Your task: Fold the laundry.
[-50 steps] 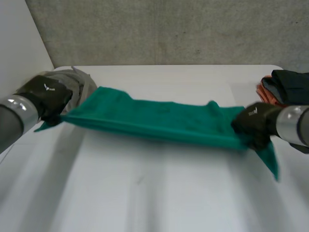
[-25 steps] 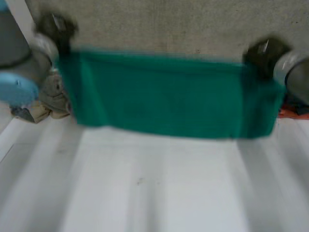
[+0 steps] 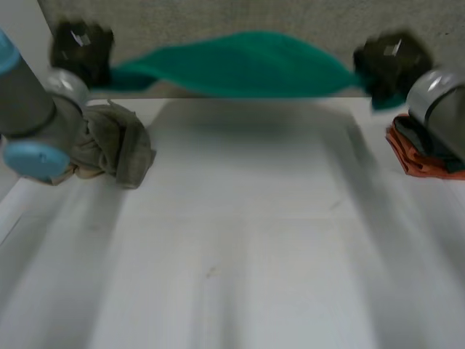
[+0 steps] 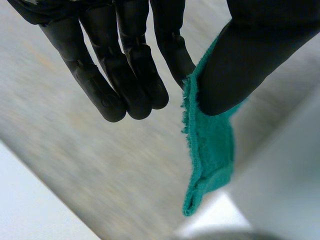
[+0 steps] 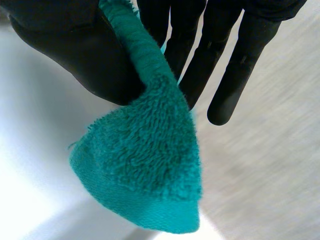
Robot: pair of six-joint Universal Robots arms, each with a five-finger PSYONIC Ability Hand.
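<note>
Left hand (image 3: 80,47), right hand (image 3: 389,59) hold towel (image 3: 240,67) aloft; wrist views show pinches

A white table (image 3: 240,247) takes up the near and middle ground, its top smooth and faintly streaked with a few small dark specks. Behind its far edge stands a rough grey concrete wall (image 3: 218,18), and a plain white wall (image 3: 22,14) meets it at the left. On the table's far left part lies a crumpled grey-beige garment (image 3: 116,142), bunched into a loose heap. At the far right edge of the table sits a stack of clothes (image 3: 407,156), an orange piece underneath and a dark one on top of it.
</note>
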